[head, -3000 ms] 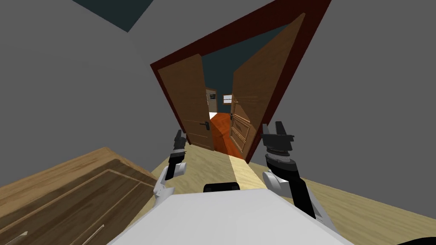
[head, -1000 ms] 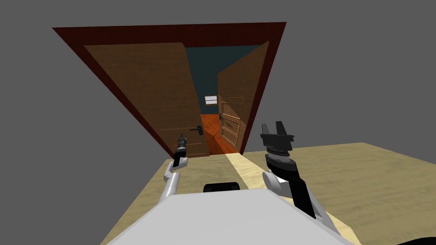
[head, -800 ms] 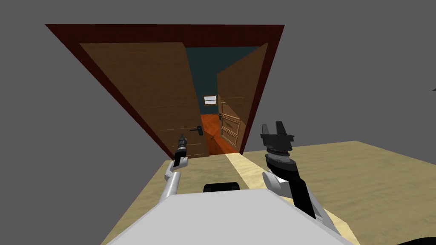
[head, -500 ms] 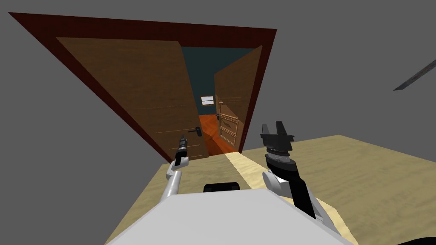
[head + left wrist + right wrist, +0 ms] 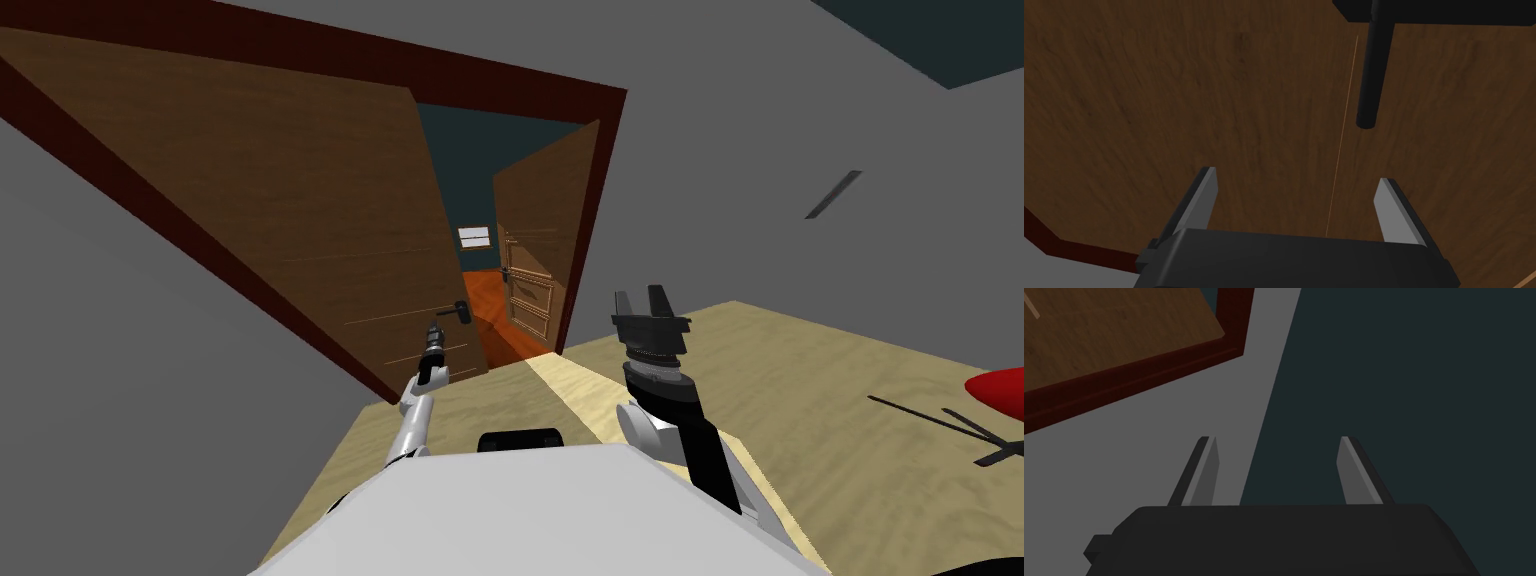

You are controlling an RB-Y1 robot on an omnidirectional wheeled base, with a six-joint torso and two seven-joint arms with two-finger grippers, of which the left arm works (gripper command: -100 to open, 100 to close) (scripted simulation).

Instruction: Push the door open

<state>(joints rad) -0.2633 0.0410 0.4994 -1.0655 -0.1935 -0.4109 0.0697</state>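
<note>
Left door leaf (image 5: 300, 200): brown wood, hung in a dark red frame (image 5: 606, 180), ahead and to the left. Its free edge borders a narrow gap, and the right leaf (image 5: 545, 225) stands angled away beyond it. The black lever handle (image 5: 1370, 75) sits near that edge, its bar running along the panel with the free end toward the left gripper (image 5: 1294, 175). That gripper's jaws are apart and face the panel; contact cannot be confirmed. Right gripper (image 5: 1276, 440): raised, jaws apart.

Brown door (image 5: 300, 200) with dark wood grain, a black handle (image 5: 1369, 75), set in a deep red-brown frame (image 5: 520, 88). Grey walls (image 5: 750, 150) and a sandy, mottled floor (image 5: 800, 400) with a paler stripe. Beyond the doorway, orange-red flooring (image 5: 495, 325) and a dark teal wall (image 5: 460, 160). A red object (image 5: 1000, 385) at the floor's right edge.
</note>
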